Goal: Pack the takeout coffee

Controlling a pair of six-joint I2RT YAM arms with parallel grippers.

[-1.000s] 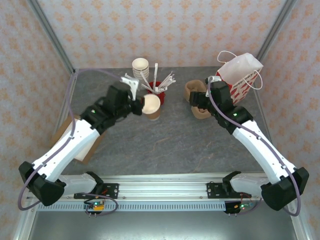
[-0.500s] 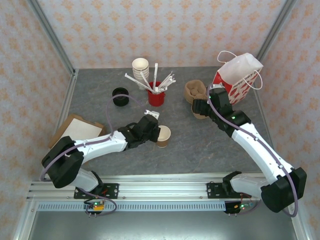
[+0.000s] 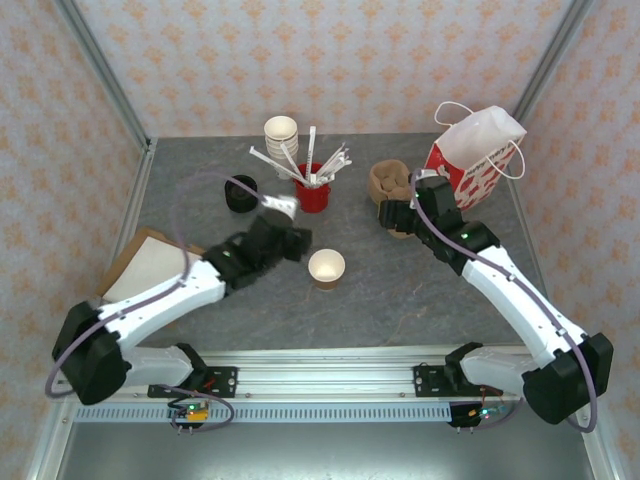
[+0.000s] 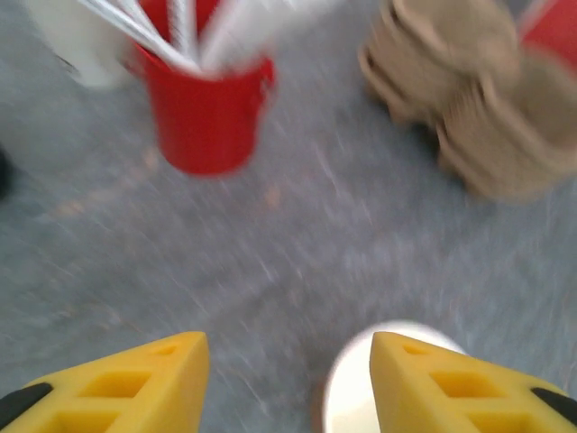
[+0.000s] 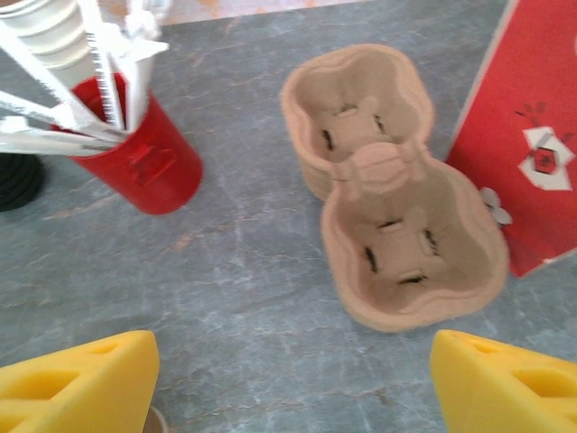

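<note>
white arms (image 3: 170,295), black joints (image 3: 262,245), purple cables (image 3: 176,215) — left end effector (image 4: 287,383) yellow-fingered.

The left arm (image 3: 170,295) is stretched low and forward toward the middle, and the fingers (image 4: 126,379) of the left gripper (image 4: 287,388) are seen parted. The right arm (image 3: 510,290) is extended far ahead; the right gripper (image 5: 293,388) is held with fingers spread wide.

The light is bright and even everywhere, with only soft, small shadows under things. The top view is sharp except for the blurred left arm. The left wrist view is blurry all over: the red cup (image 4: 206,113) and the brown trays (image 4: 469,117) look smeared. The right wrist view is clear.
</note>
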